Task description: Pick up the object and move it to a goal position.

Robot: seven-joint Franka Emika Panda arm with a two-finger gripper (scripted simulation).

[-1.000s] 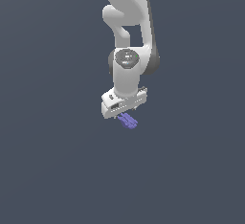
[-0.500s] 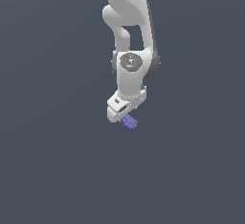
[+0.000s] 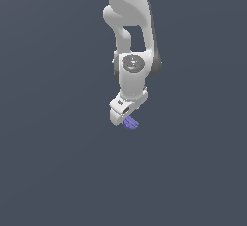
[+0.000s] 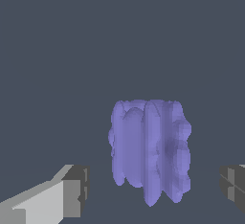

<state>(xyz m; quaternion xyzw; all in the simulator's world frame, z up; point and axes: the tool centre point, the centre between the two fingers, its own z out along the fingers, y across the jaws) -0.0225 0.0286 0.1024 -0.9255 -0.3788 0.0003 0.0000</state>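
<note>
White arm (image 3: 130, 32) comes down from the top of the exterior view, wrist bent, with the gripper (image 3: 126, 118) at its low end, roughly mid-frame against a flat dark grey-blue background. Purple-blue object (image 3: 130, 123) pokes out just under the gripper, on the side toward the exterior view's right; only a small lumpy bit of it shows there, far smaller than the gripper body. Wrist view: object (image 4: 150, 149) sits between the two fingers, ridges running lengthwise, bumpy edges, one end slightly ragged and uneven. One finger (image 4: 72, 192) is light grey with a darker pad, the other finger only shows as a dark pad at the frame edge. Clear gap on both sides between the pads and the object, no contact seen, so the jaws stand open and wide around it, not clamped. Gripper (image 4: 153, 187) is centered near the object. Cannot tell from either view whether the object rests on a surface; the background is uniform with no visible shadow or edge.
</note>
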